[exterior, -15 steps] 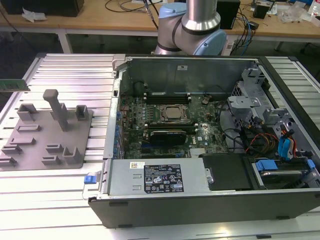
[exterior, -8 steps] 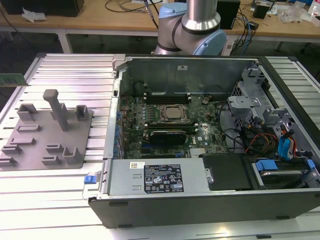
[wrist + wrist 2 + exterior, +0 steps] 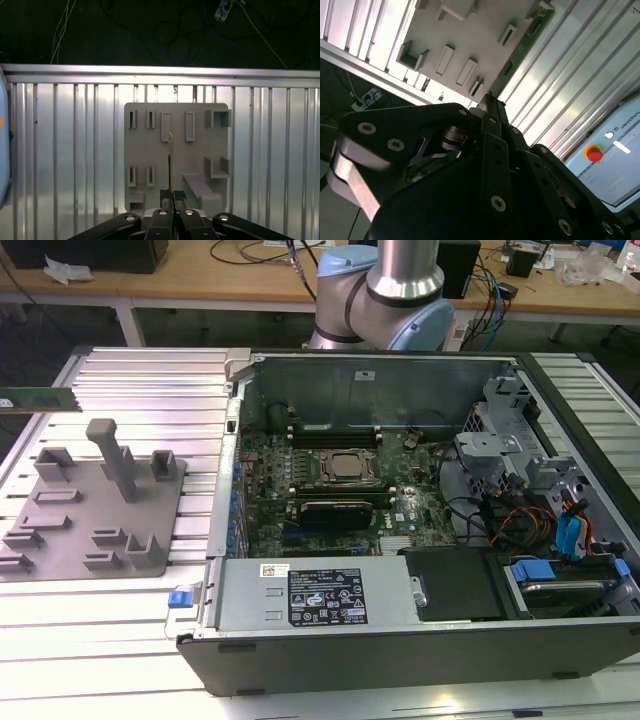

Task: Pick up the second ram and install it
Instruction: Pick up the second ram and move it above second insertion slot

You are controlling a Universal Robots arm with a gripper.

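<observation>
The claw is clenched on the ram, gripping the thin green stick by one end so that it sticks out edge-on over the grey fixture. In the exterior view the ram hangs above the ribbed bench near its edge at the exterior view's left, well apart from the open computer case.

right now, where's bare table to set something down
Bare ribbed table lies nearer the exterior camera than the grey fixture block, and beyond it to the far edge. Another strip runs past the open computer case on the exterior view's right. Inside the case is crowded.
</observation>
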